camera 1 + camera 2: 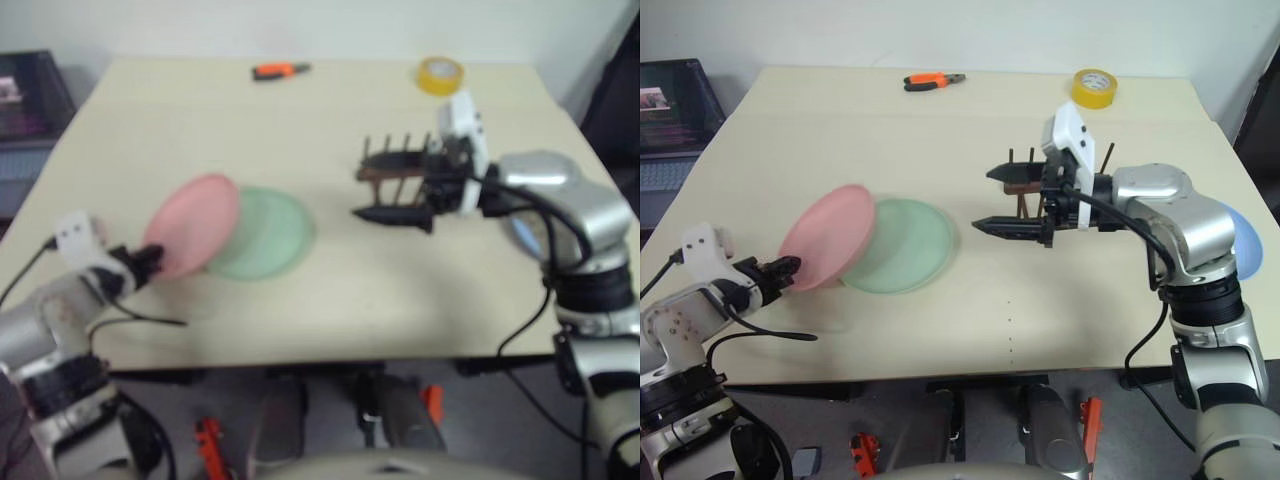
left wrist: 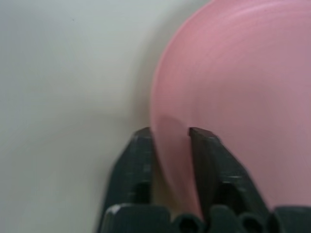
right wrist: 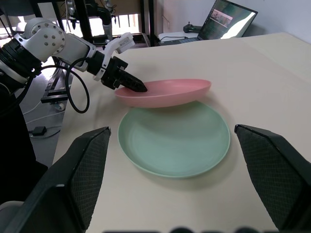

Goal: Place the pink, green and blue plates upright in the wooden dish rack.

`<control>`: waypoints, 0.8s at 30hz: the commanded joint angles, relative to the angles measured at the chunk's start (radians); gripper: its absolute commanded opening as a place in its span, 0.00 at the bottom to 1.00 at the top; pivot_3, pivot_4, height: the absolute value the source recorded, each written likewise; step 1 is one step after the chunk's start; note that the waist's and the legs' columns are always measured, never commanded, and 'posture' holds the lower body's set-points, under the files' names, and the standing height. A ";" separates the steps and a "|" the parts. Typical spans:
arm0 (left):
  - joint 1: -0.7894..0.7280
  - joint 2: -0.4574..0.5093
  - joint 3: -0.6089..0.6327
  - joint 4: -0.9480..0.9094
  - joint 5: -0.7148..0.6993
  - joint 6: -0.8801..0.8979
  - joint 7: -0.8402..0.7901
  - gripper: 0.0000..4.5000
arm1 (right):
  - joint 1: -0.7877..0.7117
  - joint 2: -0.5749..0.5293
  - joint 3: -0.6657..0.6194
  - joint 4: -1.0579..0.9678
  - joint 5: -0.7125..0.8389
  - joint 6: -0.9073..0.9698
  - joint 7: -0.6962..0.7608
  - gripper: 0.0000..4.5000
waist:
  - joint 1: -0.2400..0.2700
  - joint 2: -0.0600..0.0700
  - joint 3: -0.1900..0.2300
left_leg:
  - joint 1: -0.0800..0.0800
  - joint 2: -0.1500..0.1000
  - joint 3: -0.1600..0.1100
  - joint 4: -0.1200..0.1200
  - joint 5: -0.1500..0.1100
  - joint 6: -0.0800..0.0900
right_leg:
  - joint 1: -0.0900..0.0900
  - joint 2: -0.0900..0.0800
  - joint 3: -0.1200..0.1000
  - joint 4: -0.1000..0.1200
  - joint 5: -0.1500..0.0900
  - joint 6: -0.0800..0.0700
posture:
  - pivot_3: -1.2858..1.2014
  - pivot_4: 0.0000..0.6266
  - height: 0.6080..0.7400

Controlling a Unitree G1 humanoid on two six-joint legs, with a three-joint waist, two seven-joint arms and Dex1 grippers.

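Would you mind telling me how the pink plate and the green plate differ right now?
The pink plate is pale pink and tilted, one edge raised; the green plate is mint and lies flat on the table. The left gripper is shut on the pink plate's rim; nothing grips the green plate. The pink plate's far edge overlaps the green plate. Both are plain, round, shallow and look equal in size.

The pink plate (image 3: pixel 167 92) looks like smooth plastic with a soft satin sheen; its rim sits between the left gripper (image 2: pixel 170 138)'s matt black, moulded plastic fingers (image 2: pixel 138 160). The green plate (image 3: pixel 175 138), lying ahead of the right gripper (image 1: pixel 985 200)'s spread fingers, is the same smooth, faintly glossy plastic. Those fingers' pads (image 3: pixel 92 165) show a fine cross-hatched, rubbery texture. The table (image 1: pixel 940 130) is matt, pale and smooth.
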State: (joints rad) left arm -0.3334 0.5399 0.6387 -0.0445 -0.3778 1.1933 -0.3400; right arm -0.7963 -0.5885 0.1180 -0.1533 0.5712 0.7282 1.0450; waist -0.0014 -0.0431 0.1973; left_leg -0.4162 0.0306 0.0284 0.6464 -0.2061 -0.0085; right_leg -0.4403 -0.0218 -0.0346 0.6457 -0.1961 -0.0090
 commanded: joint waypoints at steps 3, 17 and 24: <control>-0.005 0.052 0.044 -0.023 -0.040 -0.002 -0.001 0.01 | -0.011 -0.013 -0.024 -0.044 0.009 -0.006 0.001 1.00 | 0.000 0.000 0.000 | 0.000 0.000 0.000 0.000 0.000 0.000 | 0.000 0.000 0.000 0.000 0.000 0.000 | 0.52 0.24 1.00; -0.194 0.204 0.155 -0.071 -0.213 0.059 -0.003 0.01 | -0.058 0.023 0.006 -0.103 0.007 -0.045 0.027 1.00 | 0.001 -0.002 0.001 | 0.000 0.002 0.001 -0.003 -0.003 -0.005 | -0.001 -0.002 -0.001 -0.002 -0.003 -0.006 | 0.52 0.24 1.00; -0.527 0.243 -0.298 -0.105 -0.058 0.061 0.131 0.01 | -0.141 0.208 0.304 -0.029 -0.376 -0.311 -0.152 1.00 | 0.001 -0.005 0.000 | -0.001 0.000 0.001 -0.001 0.001 -0.002 | 0.001 0.001 -0.003 0.000 0.000 -0.001 | 0.52 0.24 1.00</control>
State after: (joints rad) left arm -0.8191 0.7590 0.4707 -0.1108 -0.4882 1.2825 -0.2251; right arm -0.9189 -0.3992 0.3559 -0.1981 0.3049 0.5104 0.9476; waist -0.0007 -0.0482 0.1975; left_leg -0.4167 0.0309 0.0298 0.6454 -0.2049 -0.0113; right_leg -0.4400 -0.0213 -0.0367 0.6460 -0.1963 -0.0094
